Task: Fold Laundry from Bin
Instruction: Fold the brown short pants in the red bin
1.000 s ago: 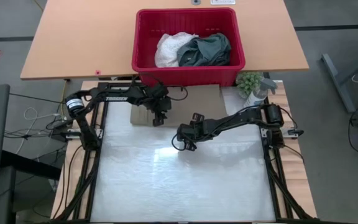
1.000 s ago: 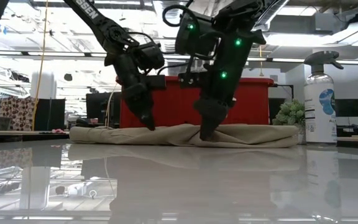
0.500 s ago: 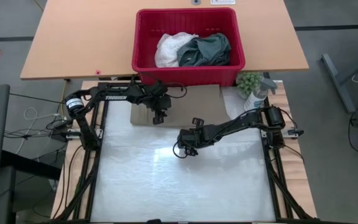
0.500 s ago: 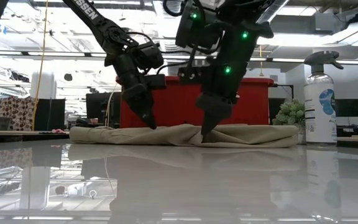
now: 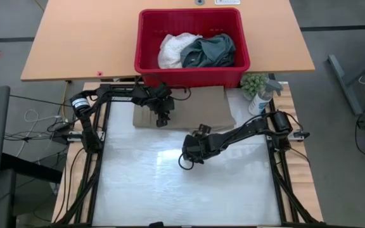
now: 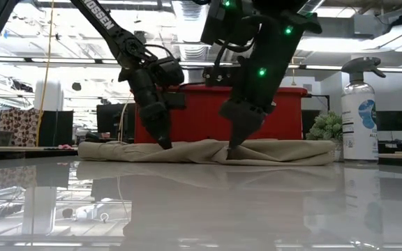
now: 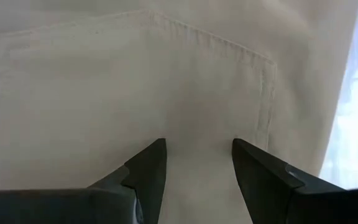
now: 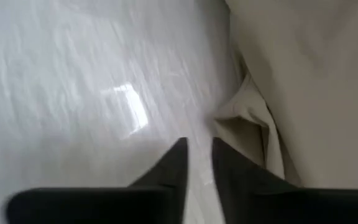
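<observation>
The beige-khaki garment [image 5: 185, 109], spread just near of the red bin [image 5: 192, 63], is pinned by the parted left gripper [image 7: 197, 155] while the right gripper [image 8: 197, 155], slightly apart, holds nothing beside its near edge.

Matt beige cloth garment [image 5: 189, 109], glossy white table [image 5: 170, 190], seemingly plastic red bin [image 5: 146, 47].

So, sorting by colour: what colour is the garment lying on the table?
Beige-khaki garment, plain, no pattern; the left wrist view shows it best.
</observation>
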